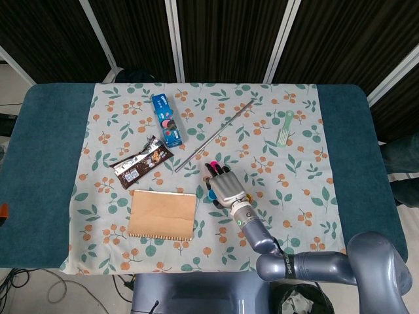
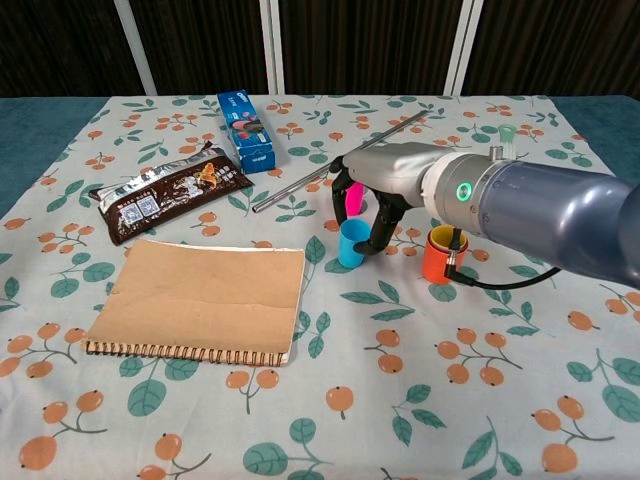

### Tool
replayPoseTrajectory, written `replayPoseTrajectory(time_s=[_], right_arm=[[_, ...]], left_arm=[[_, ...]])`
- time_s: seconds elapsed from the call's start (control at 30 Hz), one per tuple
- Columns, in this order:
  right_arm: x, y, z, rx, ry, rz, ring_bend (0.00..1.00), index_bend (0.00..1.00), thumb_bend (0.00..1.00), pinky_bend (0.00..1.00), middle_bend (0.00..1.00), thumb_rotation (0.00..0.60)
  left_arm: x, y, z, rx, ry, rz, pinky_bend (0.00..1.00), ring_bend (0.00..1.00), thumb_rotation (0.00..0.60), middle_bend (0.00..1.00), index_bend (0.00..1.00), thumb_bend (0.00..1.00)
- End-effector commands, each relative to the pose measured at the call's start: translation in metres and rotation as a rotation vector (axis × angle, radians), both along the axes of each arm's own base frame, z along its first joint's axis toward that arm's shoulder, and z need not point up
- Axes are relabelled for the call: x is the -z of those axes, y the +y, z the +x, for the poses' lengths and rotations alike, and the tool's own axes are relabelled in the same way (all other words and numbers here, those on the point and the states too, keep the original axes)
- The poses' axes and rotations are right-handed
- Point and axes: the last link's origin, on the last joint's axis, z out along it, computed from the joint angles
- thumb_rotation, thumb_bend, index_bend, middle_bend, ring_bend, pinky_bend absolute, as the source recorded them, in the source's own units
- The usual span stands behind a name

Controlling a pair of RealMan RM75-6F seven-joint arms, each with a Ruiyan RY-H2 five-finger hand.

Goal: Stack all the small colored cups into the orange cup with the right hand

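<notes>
Blue cup point(image 2: 351, 243) is sitting under the right hand point(image 2: 385, 180), fingers curling around it, grip unclear. Squeeze evenly before lifting toward the orange cup point(image 2: 439, 254).

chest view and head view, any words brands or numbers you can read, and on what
None can be read in either view.
Blue box: printed graphics and lettering, too small to read.
Dark snack wrapper: white label panels and print, blurred.
Brown notebook: plain cover, no text visible.
</notes>
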Motion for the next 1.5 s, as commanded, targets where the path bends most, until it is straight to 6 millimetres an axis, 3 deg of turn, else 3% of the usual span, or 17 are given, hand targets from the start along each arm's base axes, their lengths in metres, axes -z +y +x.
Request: replayPoseTrajectory(time_s=[0.03,0.2,0.4,0.77,0.9,1.5], right_arm=[[0.000,-0.001,0.000,0.002,-0.006,-0.003,0.07,0.48,0.39,0.19,0.00,0.600],[-0.003,-0.001,0.001,0.001,-0.019,-0.010,0.08,0.52,0.39,0.19,0.00,0.600],[-0.021,-0.003,0.003,-0.010,-0.032,-0.046,0.08,0.52,0.39,0.19,0.00,0.600],[-0.092,0.017,-0.024,-0.003,0.006,-0.092,0.08,0.52,0.39,0.19,0.00,0.600],[-0.105,0.025,-0.031,0.002,0.006,-0.091,0.08,0.52,0.39,0.19,0.00,0.600],[-0.101,0.029,-0.052,0.027,0.014,-0.067,0.08,0.52,0.39,0.19,0.00,0.600]], left_arm=[[0.000,0.000,0.000,0.000,-0.001,0.001,0.03,0.00,0.600,0.03,0.13,0.36],[0.000,0.000,0.000,0.001,-0.001,0.001,0.03,0.00,0.600,0.03,0.13,0.36],[-0.001,0.001,0.000,0.001,-0.004,0.006,0.03,0.00,0.600,0.03,0.13,0.36],[0.002,0.000,0.001,0.005,0.009,-0.003,0.03,0.00,0.600,0.03,0.13,0.36],[0.003,-0.001,0.002,0.007,0.014,-0.006,0.03,0.00,0.600,0.03,0.13,0.36],[0.003,-0.002,0.001,0.005,0.018,-0.002,0.03,0.00,0.600,0.03,0.13,0.36]])
